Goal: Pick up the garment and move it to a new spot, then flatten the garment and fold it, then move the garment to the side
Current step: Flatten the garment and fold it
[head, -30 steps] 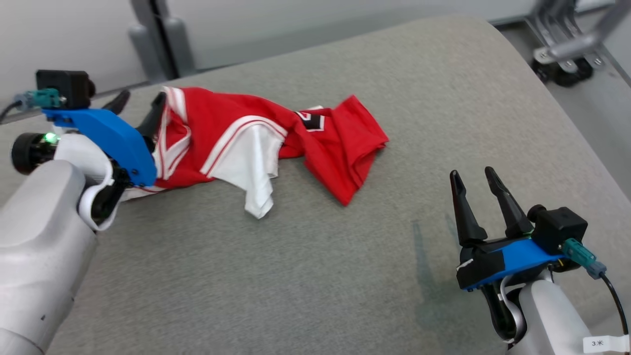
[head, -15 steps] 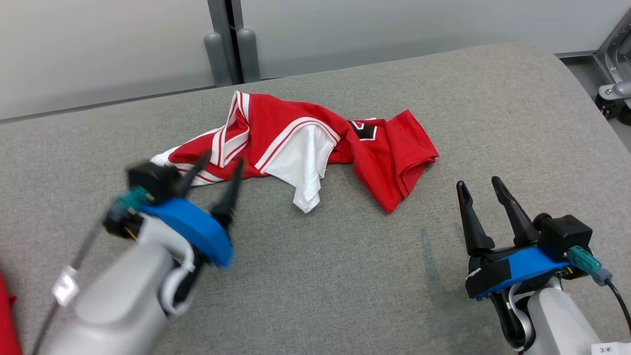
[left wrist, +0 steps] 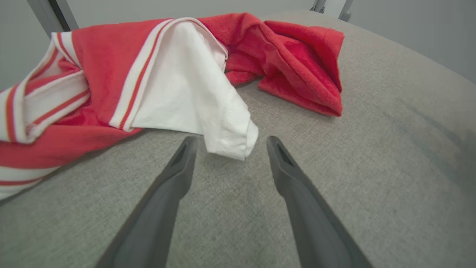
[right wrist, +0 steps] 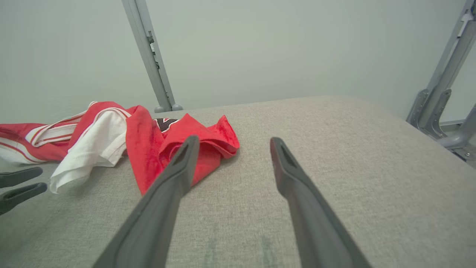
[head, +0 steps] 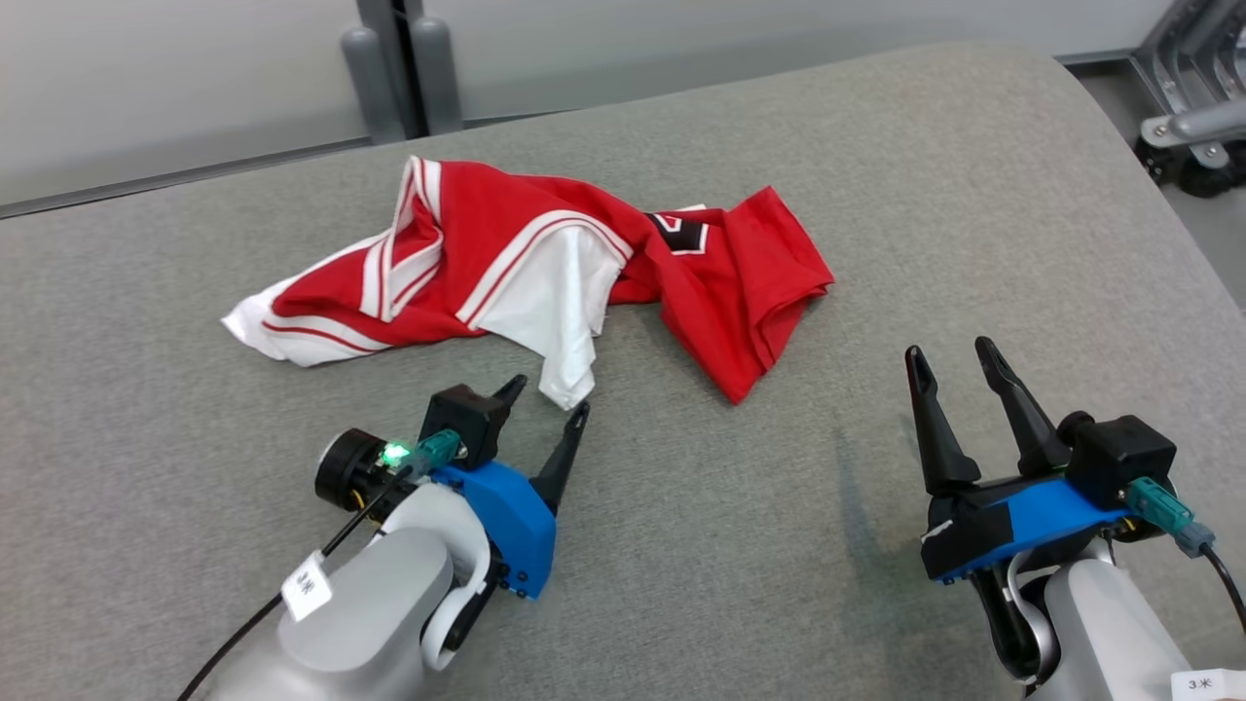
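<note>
The garment (head: 545, 263), a red jersey with white panels and striped trim, lies crumpled across the far middle of the grey padded table (head: 681, 584). My left gripper (head: 548, 399) is open, just in front of the garment's hanging white corner. In the left wrist view that white corner of the garment (left wrist: 186, 93) reaches down between the tips of the left gripper (left wrist: 231, 140) without being clamped. My right gripper (head: 947, 349) stands open at the lower right, apart from the garment's red end. In the right wrist view the right gripper (right wrist: 234, 139) has nothing in it, with the garment (right wrist: 148, 141) to its left.
A grey metal post (head: 399, 68) rises behind the table against the pale wall. A metal frame (head: 1188, 117) stands off the table's right edge. A faint dark mark (head: 857, 487) runs along the padding near my right gripper. My left gripper (right wrist: 18, 184) shows at the right wrist view's left edge.
My left gripper has left the garment's left end and swung round to the front, by the white corner, still open. The right gripper has stayed put. The head camera has shifted.
</note>
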You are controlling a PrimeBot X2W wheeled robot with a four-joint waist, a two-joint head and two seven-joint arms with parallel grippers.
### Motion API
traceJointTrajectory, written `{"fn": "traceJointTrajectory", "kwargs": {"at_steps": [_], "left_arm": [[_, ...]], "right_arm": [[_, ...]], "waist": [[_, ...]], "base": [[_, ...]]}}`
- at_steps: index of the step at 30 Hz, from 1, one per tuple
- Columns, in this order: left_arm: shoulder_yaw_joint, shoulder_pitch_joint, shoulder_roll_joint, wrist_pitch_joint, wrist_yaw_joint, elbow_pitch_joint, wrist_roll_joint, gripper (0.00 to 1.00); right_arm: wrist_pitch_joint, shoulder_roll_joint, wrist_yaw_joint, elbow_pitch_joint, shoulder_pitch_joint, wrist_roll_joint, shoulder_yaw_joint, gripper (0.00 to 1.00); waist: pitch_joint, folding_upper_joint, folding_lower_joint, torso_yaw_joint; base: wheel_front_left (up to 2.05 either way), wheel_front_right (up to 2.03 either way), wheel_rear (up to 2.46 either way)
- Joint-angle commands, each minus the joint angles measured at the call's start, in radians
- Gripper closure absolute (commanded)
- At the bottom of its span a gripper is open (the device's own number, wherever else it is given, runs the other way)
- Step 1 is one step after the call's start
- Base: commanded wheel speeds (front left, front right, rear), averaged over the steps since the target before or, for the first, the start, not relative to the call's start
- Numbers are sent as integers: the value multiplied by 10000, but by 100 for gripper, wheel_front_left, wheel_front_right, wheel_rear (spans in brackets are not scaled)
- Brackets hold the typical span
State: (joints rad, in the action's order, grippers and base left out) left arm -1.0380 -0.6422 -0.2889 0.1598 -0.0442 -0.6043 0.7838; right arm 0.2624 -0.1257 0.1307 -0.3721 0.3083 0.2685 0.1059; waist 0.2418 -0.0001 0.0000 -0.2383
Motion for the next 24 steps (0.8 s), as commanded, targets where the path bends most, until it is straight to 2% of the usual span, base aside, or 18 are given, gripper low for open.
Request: {"fn": "traceJointTrajectory", "kwargs": {"at_steps": [1, 5, 11, 12, 14, 19, 24], "left_arm": [[-70, -269, 97, -114, -78, -392, -116, 0], [-222, -652, 311, -207, -172, -1245, -327, 0], [-213, -1061, 677, -14, -80, -2144, -330, 0], [-212, -1112, 734, -15, -31, -2294, -298, 8], [-187, -1218, 849, 2, 97, -2535, -246, 100], [-130, -1318, 1074, 137, 430, -2902, -93, 100], [-98, -1263, 1264, 362, 712, -3059, 66, 100]], "right_arm": [[36, 49, 1, 21, 104, 33, 10, 0], [34, 120, 1, -15, 108, 68, 22, 0], [34, 179, 1, -61, 96, 79, -40, 0], [34, 186, 1, -71, 93, 71, -48, 0], [34, 210, 1, -74, 91, 56, -63, 0], [34, 209, 1, -75, 55, -3, -59, 0], [34, 71, 1, -123, -47, -8, -45, 0]], "waist": [[53, 1, 0, -139], [165, 1, 0, -417], [188, 1, 0, -563], [182, 1, 0, -559], [158, 1, 0, -508], [26, 1, 0, -290], [-317, 1, 0, 235]], "base": [[0, 0, 0], [0, 0, 0], [0, 0, 0], [0, 0, 0], [0, 0, 0], [0, 0, 0], [0, 0, 0]]}}
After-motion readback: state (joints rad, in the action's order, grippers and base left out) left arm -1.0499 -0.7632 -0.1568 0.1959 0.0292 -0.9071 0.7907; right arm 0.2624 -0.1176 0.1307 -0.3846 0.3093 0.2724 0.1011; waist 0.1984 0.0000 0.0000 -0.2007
